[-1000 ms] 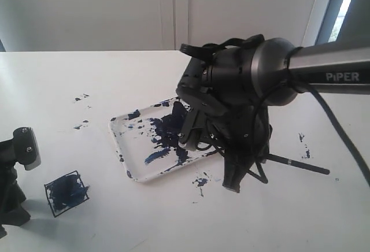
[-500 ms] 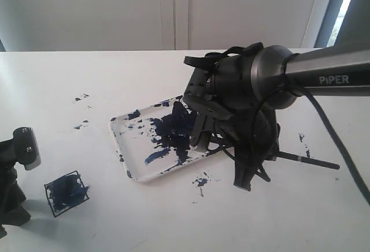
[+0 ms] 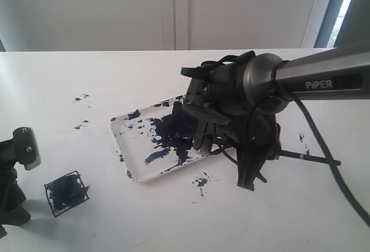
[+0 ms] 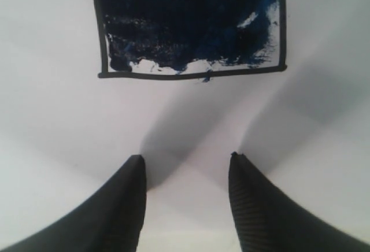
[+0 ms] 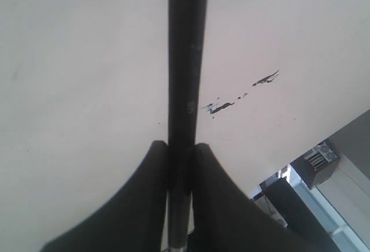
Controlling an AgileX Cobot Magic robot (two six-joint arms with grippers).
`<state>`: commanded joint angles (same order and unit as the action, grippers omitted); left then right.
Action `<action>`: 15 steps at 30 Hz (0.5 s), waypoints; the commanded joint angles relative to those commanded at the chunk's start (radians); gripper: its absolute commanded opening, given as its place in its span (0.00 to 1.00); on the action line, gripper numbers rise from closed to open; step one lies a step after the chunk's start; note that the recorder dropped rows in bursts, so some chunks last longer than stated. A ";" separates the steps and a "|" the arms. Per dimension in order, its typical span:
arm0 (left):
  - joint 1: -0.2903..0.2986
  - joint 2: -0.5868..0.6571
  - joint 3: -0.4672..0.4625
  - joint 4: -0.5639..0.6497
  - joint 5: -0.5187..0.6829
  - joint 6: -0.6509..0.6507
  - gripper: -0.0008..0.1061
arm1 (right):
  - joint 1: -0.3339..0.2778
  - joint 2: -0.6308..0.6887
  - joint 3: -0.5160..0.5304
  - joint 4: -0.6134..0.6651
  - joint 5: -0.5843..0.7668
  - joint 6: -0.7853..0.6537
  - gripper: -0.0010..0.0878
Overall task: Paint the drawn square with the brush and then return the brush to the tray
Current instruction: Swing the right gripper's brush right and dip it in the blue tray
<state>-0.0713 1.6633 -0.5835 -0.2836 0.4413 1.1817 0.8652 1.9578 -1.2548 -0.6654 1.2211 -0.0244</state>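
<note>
Blue-black drawn square (image 3: 66, 192) is looking done; your right gripper (image 5: 181, 145) is pinching the brush (image 5: 185, 61), left gripper (image 4: 186, 158) gaping empty; tray (image 3: 134, 142), mid-frame, comes next.

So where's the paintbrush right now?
The brush is pinched in the right gripper, right of the middle in the exterior view, beside the tray's right end, its handle poking out rightward.

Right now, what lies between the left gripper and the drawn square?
Nothing. The left wrist view shows only bare white table between the left gripper and the drawn square.
</note>
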 joint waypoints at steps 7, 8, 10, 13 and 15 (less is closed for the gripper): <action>0.000 0.000 0.000 0.001 -0.002 0.000 0.50 | 0.000 0.000 0.000 0.040 0.000 -0.043 0.01; 0.000 0.000 0.000 0.001 -0.002 0.000 0.50 | 0.000 0.000 0.000 0.033 0.000 -0.043 0.01; 0.000 0.000 0.000 0.001 -0.002 0.000 0.50 | 0.000 0.000 0.000 -0.002 0.000 -0.019 0.01; 0.000 0.000 0.000 0.001 -0.002 0.000 0.50 | 0.000 0.011 -0.004 -0.038 0.000 0.024 0.01; 0.000 0.000 0.000 0.001 -0.007 0.000 0.50 | 0.000 0.021 -0.004 -0.030 0.000 0.024 0.01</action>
<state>-0.0713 1.6633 -0.5835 -0.2830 0.4339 1.1817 0.8652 1.9790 -1.2588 -0.6955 1.2211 0.0000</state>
